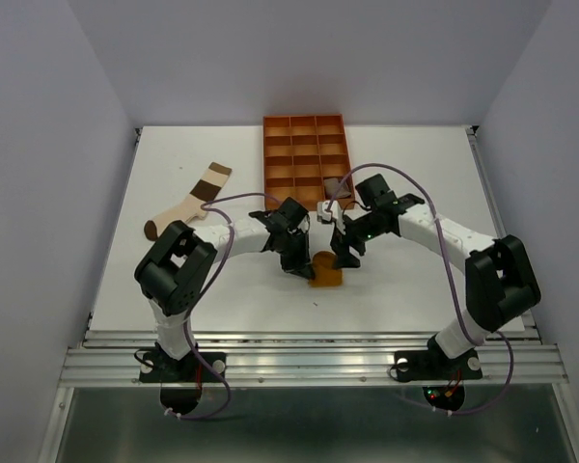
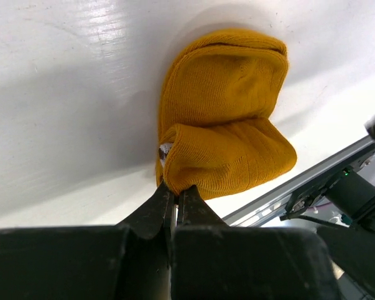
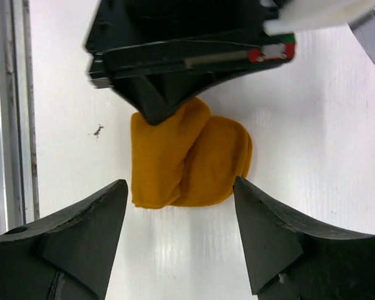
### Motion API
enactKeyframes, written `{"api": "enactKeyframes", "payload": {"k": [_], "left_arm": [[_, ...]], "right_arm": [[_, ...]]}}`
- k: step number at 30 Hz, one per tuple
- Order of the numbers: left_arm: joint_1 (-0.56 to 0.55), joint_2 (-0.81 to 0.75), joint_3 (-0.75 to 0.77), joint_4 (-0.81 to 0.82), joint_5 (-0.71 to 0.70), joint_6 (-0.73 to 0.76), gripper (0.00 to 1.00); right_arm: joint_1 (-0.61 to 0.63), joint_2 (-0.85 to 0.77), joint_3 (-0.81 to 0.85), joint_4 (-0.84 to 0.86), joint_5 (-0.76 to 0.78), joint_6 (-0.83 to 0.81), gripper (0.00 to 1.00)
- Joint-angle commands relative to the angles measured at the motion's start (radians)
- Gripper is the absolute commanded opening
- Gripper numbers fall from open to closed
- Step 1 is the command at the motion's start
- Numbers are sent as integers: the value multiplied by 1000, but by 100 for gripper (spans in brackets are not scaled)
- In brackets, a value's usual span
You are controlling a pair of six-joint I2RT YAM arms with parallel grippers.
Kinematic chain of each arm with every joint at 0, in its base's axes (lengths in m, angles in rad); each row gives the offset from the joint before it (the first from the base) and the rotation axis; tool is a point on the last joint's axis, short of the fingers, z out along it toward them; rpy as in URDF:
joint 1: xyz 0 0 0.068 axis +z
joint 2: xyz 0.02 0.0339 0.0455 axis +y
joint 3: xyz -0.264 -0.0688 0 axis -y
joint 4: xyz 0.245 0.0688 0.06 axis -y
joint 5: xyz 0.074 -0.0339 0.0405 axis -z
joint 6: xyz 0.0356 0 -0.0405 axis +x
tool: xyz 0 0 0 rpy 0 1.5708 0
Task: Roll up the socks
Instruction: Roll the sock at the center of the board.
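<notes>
Left gripper is pinched tight, its two black fingers together on the near edge of the mustard sock, right at the fold; the sock is doubled over into a chunky bundle, one lobe lapped on the other, lying on the white table near the front, between the two arms; right gripper faces it from the other side with jaws wide apart and nothing in them, the bundle framed between its fingers; whether they touch the fabric I cannot tell; further back, the colour-blocked sock lies flat and unrolled at the left, well apart from both arms; the orange tray sits at the far middle, and a greyish bundle rests in one of its right-hand compartments, partly hidden by the right arm.
</notes>
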Motion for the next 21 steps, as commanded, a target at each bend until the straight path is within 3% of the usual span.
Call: {"api": "enactKeyframes", "payload": {"k": [1,3,9,21], "left_arm": [[-6,40,29,-89,-59,0,0],[-6,39,33,-100,-60,-4,0],[-6,54,56,-140,-27,-30,0],[-4,80,35,-132,52,-54,0]], "right_arm": [[3,-55,-30,-83,-82,-142,74],[15,-81,-54,-84,-73,-178,73],[124,-227,-258,122,133,-215,73],[221,-299,-326,240,303,-330,73]]}}
